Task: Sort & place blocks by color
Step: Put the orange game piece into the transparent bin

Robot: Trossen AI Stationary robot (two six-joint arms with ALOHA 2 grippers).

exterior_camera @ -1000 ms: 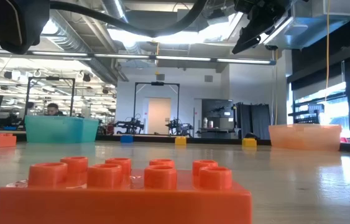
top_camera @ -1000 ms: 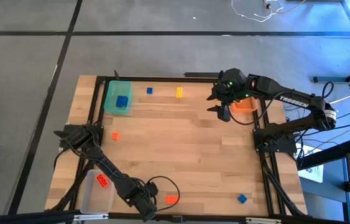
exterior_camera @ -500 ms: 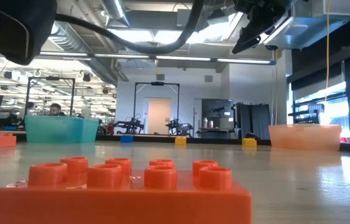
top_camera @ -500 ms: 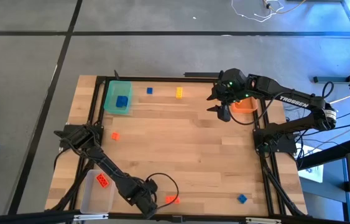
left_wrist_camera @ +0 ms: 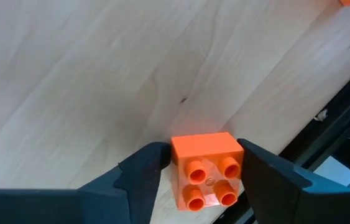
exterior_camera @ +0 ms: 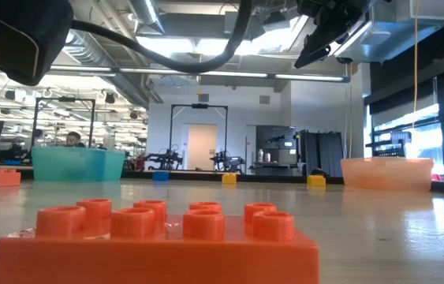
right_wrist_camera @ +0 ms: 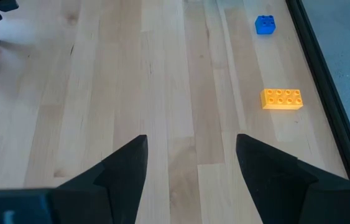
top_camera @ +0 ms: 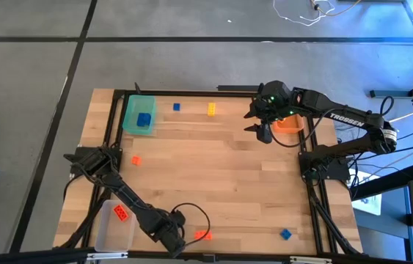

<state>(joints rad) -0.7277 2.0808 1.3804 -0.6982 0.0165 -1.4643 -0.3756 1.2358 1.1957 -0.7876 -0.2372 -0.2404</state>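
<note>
2 dark fingers of the left gripper stand apart on either side of a red-orange block at the near edge of the table; the block sits between the tips with 4 studs showing, and I cannot tell whether the pads touch its sides. From above, that gripper lies just beside another block. The right gripper hangs part open and empty over the far right of the table, next to the orange tray.

1 blue block lies in the green tray at the far left. 1 red-orange block lies in the clear tray at the near left. What the orange tray holds cannot be seen.

Loose on the wood are a small blue block and a yellow-orange block near the far edge, a small red-orange block on the left, and another blue block at the near right.
</note>
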